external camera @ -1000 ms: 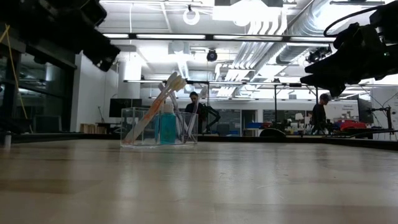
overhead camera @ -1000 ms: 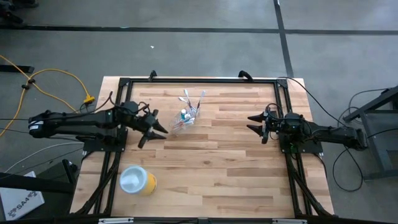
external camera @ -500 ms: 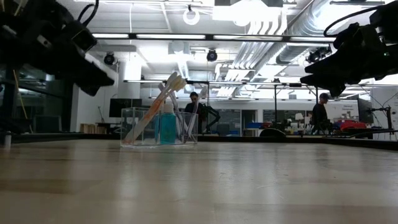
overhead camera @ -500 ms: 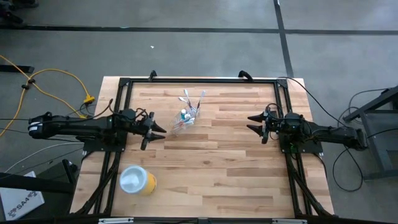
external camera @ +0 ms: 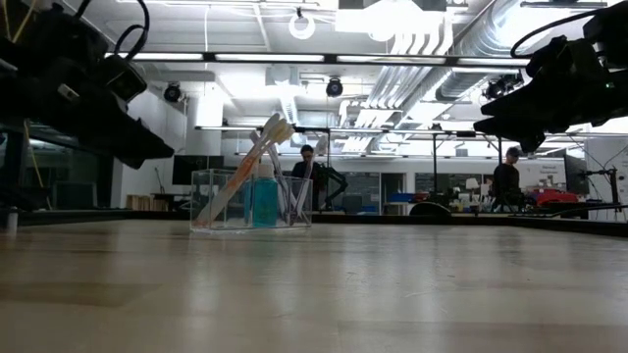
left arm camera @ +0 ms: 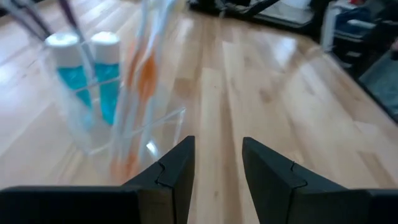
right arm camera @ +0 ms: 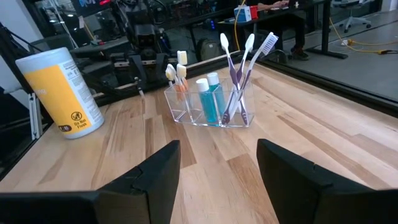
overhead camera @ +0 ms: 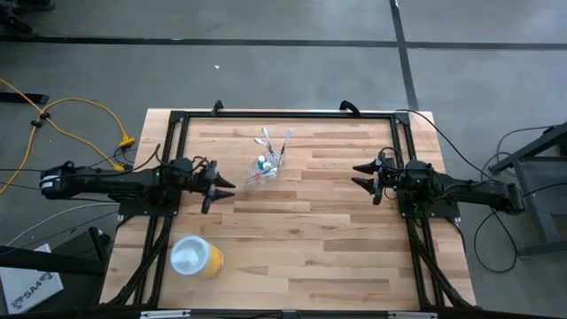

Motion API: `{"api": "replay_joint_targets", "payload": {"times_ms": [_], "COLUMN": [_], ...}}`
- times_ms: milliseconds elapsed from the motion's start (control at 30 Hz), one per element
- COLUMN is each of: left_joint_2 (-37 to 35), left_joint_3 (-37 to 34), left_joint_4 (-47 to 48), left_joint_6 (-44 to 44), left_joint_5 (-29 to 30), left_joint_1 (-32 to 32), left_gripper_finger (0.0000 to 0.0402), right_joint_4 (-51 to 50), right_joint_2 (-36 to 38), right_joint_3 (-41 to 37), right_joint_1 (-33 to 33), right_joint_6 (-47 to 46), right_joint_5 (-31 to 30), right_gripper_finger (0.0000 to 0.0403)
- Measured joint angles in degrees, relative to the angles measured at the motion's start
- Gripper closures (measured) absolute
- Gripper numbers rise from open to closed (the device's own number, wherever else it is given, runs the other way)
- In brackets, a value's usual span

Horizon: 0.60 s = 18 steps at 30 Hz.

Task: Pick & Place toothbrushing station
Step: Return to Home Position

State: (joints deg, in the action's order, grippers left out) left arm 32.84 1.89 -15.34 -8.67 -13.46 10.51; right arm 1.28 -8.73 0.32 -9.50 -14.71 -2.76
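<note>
The toothbrushing station [overhead camera: 266,166] is a small clear plastic holder standing on its flat base on the wooden table, toward the far middle. It holds orange-and-white toothbrushes [right arm camera: 178,78], two blue tubes [right arm camera: 210,98] and purple toothbrushes [right arm camera: 239,71], all leaning upright. My left gripper [overhead camera: 221,188] hovers open just left of the station [left arm camera: 106,99], pointing at it, with nothing between its fingers [left arm camera: 177,171]. My right gripper [overhead camera: 363,177] waits open at the table's right side, facing the station [right arm camera: 208,106] from farther off.
A larger yellow cup with a pale top [overhead camera: 195,257] stands near the table's near left corner, also in the right wrist view [right arm camera: 59,93]. A black frame [overhead camera: 266,115] runs round the table's edges. People sit in the room beyond [external camera: 505,181].
My left gripper has come down toward the table and drawn slightly back toward the left edge, staying open. The station has not moved.
</note>
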Motion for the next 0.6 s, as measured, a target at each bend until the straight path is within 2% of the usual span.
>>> {"api": "replay_joint_targets", "payload": {"times_ms": [267, 433, 600], "left_joint_2": [-1.6, -6.2, -12.9], "left_joint_3": [0.0, -0.1, -0.1], "left_joint_4": [4.4, 6.7, 11.2], "left_joint_6": [-0.2, -0.2, -0.4], "left_joint_5": [-0.2, -3.5, -3.7], "left_joint_1": [3.8, 5.6, 5.9], "left_gripper_finger": [0.0271, 0.0271, 0.0271], "right_joint_4": [-0.2, -0.5, -0.7], "right_joint_2": [0.0, 0.0, 0.0], "right_joint_3": [0.0, 0.0, 0.0], "right_joint_1": [0.0, 0.0, 0.0], "right_joint_6": [0.0, 0.0, 0.0], "right_joint_5": [0.3, 1.8, 2.9], "right_gripper_finger": [0.0199, 0.0199, 0.0199]}}
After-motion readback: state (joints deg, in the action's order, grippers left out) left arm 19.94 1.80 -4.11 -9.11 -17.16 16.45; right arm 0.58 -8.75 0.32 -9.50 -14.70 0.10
